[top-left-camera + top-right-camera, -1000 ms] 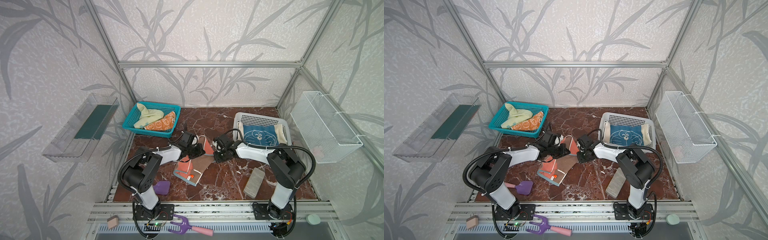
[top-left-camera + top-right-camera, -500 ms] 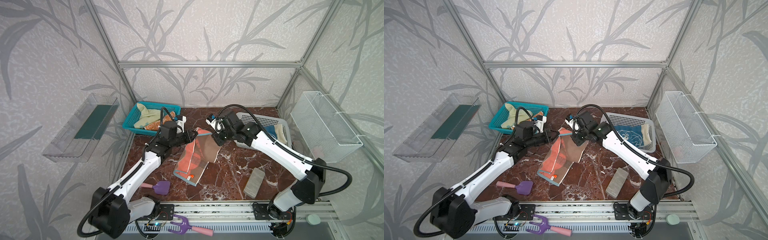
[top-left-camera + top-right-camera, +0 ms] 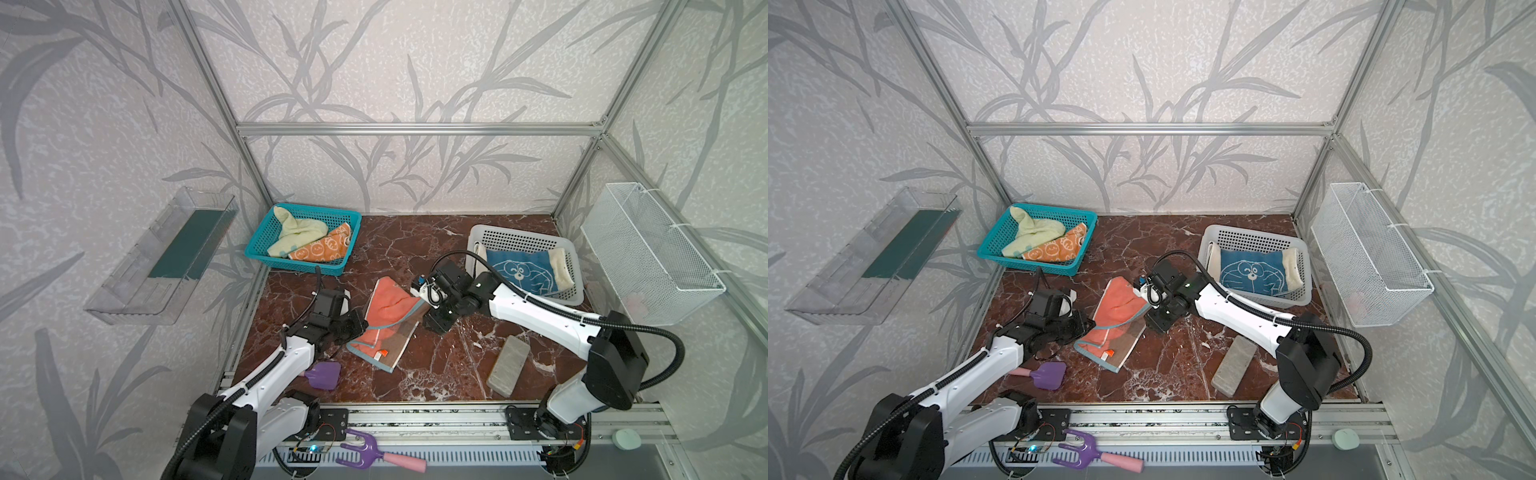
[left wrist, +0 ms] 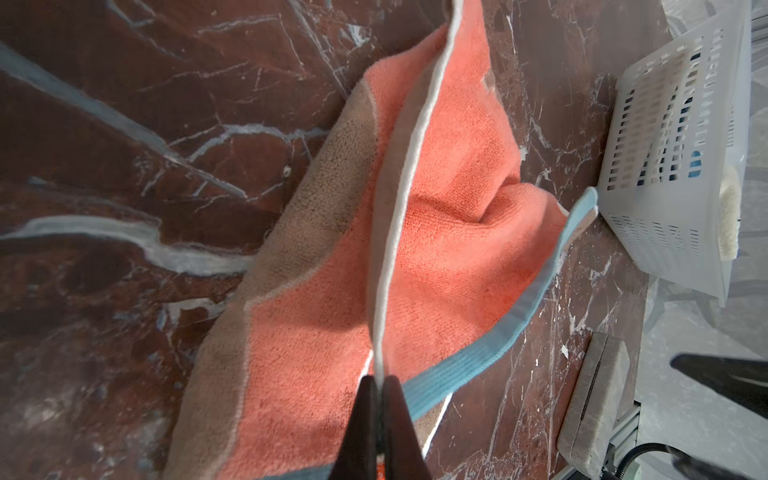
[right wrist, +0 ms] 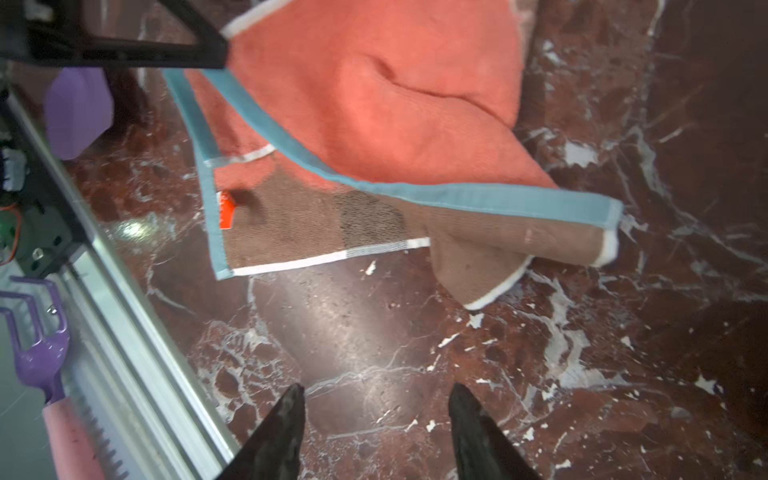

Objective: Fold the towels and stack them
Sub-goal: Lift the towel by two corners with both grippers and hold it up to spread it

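The left pincer [image 4: 379, 379] pinches the white hem of the salmon towel [image 3: 388, 309]; the cloth sags onto the marble surface [image 3: 449, 365] between it and the right pincer [image 5: 376, 385], spread and empty just beside it. Beyond the right pincer, the blue cat towel [image 3: 521, 272] lies in a white basket [image 3: 519, 239].

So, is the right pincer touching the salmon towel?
Apart. The right wrist view shows the right pincer open, bare marble between its fingertips and the salmon towel.
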`<state>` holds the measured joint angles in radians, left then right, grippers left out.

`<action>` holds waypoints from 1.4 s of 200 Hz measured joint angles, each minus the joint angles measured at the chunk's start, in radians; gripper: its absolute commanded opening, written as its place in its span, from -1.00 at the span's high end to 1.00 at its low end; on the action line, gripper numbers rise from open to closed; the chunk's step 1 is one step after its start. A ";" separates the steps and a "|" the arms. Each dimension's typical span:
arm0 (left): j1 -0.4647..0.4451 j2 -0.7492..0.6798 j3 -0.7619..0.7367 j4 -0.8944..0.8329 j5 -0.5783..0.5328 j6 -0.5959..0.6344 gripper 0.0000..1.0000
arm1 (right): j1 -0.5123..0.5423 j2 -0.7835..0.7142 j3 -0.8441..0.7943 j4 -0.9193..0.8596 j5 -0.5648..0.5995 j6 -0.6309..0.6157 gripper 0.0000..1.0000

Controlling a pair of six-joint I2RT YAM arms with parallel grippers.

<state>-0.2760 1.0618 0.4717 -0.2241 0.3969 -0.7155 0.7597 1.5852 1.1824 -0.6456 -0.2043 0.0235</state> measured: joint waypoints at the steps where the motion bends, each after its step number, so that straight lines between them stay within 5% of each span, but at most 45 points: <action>1: 0.001 -0.001 0.000 0.000 0.000 0.000 1.00 | -0.009 0.000 -0.003 0.004 -0.002 0.002 -0.16; 41: 0.009 -0.006 0.000 0.000 -0.002 0.008 1.00 | -0.225 0.077 -0.053 0.183 -0.117 0.064 -0.21; 96: 0.017 0.014 0.000 0.005 0.006 0.009 1.00 | -0.301 0.265 0.036 0.301 -0.354 0.051 -0.40; 179: 0.024 0.047 0.003 0.019 0.024 0.009 1.00 | -0.338 0.405 0.101 0.327 -0.550 0.057 -0.35; 191: 0.025 0.047 0.006 0.018 0.025 0.009 1.00 | -0.329 0.406 0.101 0.325 -0.564 0.053 -0.21; 216: 0.031 0.047 0.026 0.010 0.025 0.013 1.00 | -0.316 0.405 0.100 0.322 -0.567 0.042 0.66; 230: 0.034 0.045 0.042 0.000 0.026 0.019 1.00 | -0.316 0.395 0.091 0.322 -0.555 0.040 0.94; 280: 0.048 -0.040 0.209 -0.140 0.018 0.062 1.00 | -0.308 0.174 0.052 0.273 -0.417 0.043 1.00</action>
<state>-0.2283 1.0218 0.6811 -0.3645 0.4152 -0.6537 0.4515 1.7592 1.2343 -0.3725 -0.6209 0.0669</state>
